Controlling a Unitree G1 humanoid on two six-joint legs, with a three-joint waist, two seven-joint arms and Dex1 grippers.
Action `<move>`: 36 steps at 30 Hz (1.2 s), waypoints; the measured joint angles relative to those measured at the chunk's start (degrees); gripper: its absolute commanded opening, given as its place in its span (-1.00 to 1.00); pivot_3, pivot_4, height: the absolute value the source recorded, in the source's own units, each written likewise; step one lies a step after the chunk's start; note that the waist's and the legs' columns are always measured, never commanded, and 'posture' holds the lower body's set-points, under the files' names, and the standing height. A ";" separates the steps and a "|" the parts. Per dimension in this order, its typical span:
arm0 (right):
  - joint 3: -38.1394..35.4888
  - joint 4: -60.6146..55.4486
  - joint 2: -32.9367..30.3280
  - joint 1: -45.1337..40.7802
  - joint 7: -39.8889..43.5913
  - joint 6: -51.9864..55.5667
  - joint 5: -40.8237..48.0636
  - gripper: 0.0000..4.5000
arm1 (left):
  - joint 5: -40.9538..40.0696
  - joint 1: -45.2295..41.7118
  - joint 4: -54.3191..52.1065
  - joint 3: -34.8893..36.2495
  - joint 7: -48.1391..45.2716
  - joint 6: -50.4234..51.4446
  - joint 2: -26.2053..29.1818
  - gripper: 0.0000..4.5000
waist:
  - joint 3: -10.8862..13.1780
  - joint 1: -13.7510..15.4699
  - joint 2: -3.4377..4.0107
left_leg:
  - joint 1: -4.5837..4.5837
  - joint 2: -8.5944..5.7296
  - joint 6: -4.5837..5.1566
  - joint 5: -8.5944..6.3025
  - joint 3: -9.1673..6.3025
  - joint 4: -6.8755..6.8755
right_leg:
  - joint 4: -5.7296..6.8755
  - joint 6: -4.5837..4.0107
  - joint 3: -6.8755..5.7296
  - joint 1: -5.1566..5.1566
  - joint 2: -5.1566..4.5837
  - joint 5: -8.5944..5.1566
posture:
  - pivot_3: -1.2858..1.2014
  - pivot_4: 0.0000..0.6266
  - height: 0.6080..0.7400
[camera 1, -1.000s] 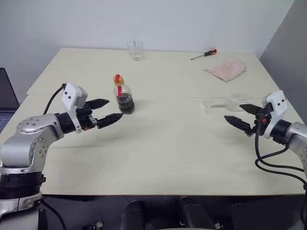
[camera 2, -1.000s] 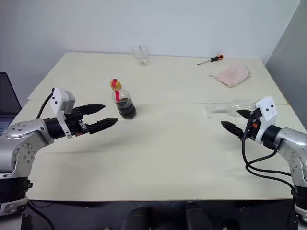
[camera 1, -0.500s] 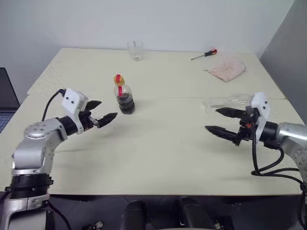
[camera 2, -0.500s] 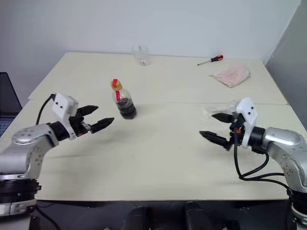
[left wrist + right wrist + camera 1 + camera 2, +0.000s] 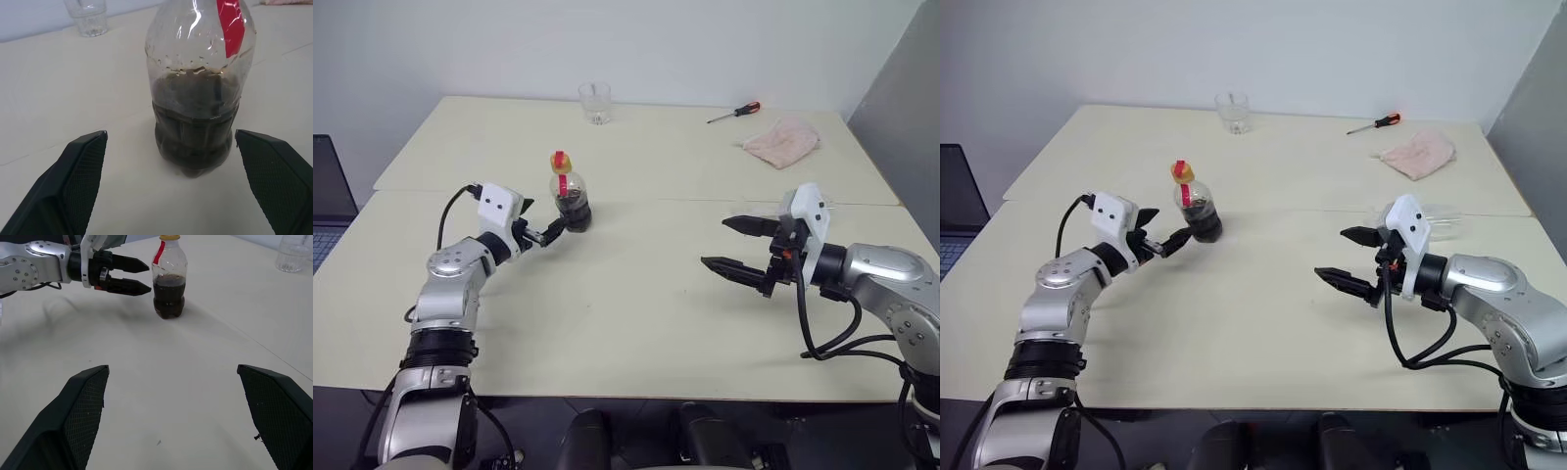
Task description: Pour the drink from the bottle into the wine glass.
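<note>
The bottle (image 5: 570,199) stands upright on the table, left of centre, with a yellow cap, a red label strip and the dark drink (image 5: 194,129) filling its lower half. My left gripper (image 5: 541,221) is open and level, its fingertips just short of the bottle's base on either side, not touching it. My right gripper (image 5: 715,243) is open over the table's right half, pointing left toward the bottle, with nothing between its fingers. Behind the right wrist lies the wine glass (image 5: 1444,221), mostly hidden by that hand.
A short clear tumbler (image 5: 594,102) stands at the table's far edge. A screwdriver (image 5: 734,112) and a pink cloth (image 5: 781,141) lie at the far right. A seam runs across the two joined tabletops (image 5: 656,323). A laptop edge (image 5: 327,196) shows at far left.
My left gripper has advanced and sunk toward the bottle's base. My right gripper has swung left from beside the lying wine glass toward the table's middle. Both stayed open.
</note>
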 measured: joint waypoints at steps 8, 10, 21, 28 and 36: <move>-0.07 -0.39 -0.01 -0.35 -0.31 0.44 0.97 1.00 | 2.48 -5.85 9.57 -1.22 -0.61 -5.90 -0.81 0.98 | 0.00 -0.02 0.00 | 0.00 -0.01 0.00 0.00 0.00 0.00 | 0.00 0.00 -0.01 0.00 0.00 0.00 | 0.03 -0.52 1.00; -0.13 -0.74 0.00 -0.41 -0.71 0.59 1.31 1.00 | 2.98 -6.93 12.33 -1.51 -0.63 -7.77 -1.37 0.98 | 0.00 -0.01 0.00 | -0.01 -0.01 0.00 0.00 0.00 0.00 | 0.00 0.01 -0.02 0.00 0.00 0.00 | 0.03 -0.52 1.00; -0.84 -1.34 -0.02 -0.80 -2.69 1.01 2.25 1.00 | 4.54 -14.44 29.06 -2.08 -3.18 -19.64 -4.22 0.98 | 0.00 0.01 -0.01 | -0.08 -0.02 0.00 0.00 -0.02 0.07 | -0.01 0.01 -0.07 0.00 0.00 0.01 | 0.03 -0.52 1.00; -2.60 -3.21 -0.14 -0.45 -4.06 1.43 3.25 1.00 | 3.15 -18.74 35.93 1.10 -4.10 -23.50 -6.65 0.98 | 0.00 -0.04 -0.01 | -0.08 -0.01 0.00 0.00 -0.03 0.08 | 0.00 0.03 -0.07 0.00 0.01 0.00 | 0.03 -0.52 1.00; -3.19 -3.75 -0.67 0.06 -5.25 2.51 4.49 1.00 | 3.42 -21.88 43.07 2.50 -2.96 -27.47 -8.22 0.98 | -0.01 -0.04 -0.02 | -0.10 -0.02 0.00 0.00 -0.04 0.09 | 0.00 0.04 -0.09 0.00 0.02 0.01 | 0.03 -0.52 1.00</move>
